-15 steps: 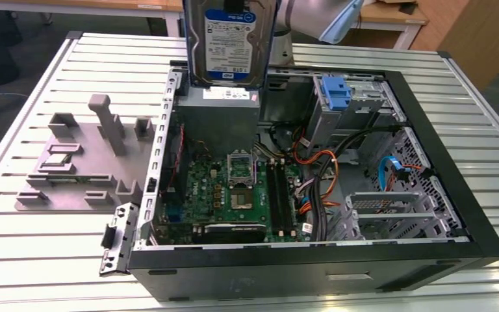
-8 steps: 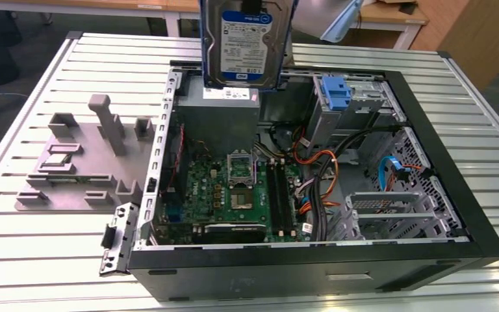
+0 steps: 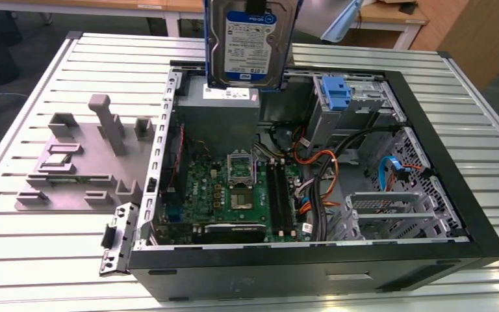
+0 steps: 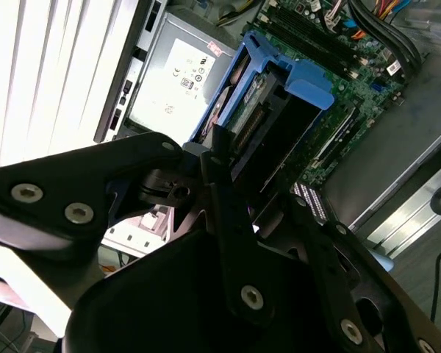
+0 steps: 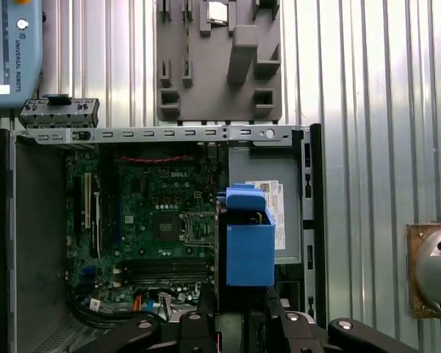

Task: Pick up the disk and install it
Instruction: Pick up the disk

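The disk [image 3: 251,45], a silver drive with a blue-and-white label in a blue carrier bracket, hangs upright in the air above the far edge of the open computer case [image 3: 457,214], over the grey power-supply box [image 3: 223,104]. In the second wrist view the black gripper [image 4: 242,169] is shut on the disk [image 4: 261,110], with the motherboard below it. The first wrist view looks down along the disk's blue carrier [image 5: 248,246], held by the gripper [image 5: 239,312] beside the power supply's white label.
The case lies open on a slatted metal table [image 3: 41,260]. Inside are the motherboard [image 3: 232,195], orange and blue cables, a lone blue bracket [image 3: 336,91] at the far bay and a metal drive cage [image 3: 388,214]. A grey fixture block [image 3: 85,162] stands on the exterior view's left.
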`<action>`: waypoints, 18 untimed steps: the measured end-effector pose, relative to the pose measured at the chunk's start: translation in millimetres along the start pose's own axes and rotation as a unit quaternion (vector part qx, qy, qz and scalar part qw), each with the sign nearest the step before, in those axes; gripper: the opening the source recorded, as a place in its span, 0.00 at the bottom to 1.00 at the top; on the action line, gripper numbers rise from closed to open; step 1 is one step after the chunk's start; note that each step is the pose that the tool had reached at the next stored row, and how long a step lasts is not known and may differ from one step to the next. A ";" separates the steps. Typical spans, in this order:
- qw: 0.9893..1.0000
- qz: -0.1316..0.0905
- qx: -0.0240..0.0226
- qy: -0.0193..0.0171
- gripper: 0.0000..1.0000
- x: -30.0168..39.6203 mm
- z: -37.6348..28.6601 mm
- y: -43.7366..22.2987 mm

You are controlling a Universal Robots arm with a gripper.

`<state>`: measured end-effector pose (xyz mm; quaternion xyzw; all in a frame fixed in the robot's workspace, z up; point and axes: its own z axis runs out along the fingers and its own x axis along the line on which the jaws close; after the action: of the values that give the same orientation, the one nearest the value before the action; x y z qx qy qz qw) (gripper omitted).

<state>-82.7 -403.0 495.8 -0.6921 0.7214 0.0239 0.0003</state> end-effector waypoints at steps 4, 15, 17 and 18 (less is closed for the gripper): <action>1.000 0.000 0.000 0.000 0.35 2.2 0.1 -0.7; 1.000 0.000 0.000 0.000 0.35 14.4 0.3 -3.2; 1.000 0.000 0.000 0.000 0.35 17.3 0.4 -3.7; 1.000 0.000 0.000 0.000 0.35 18.4 0.4 -3.9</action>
<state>-79.6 -421.5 494.6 -0.6922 0.7214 0.0239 0.0003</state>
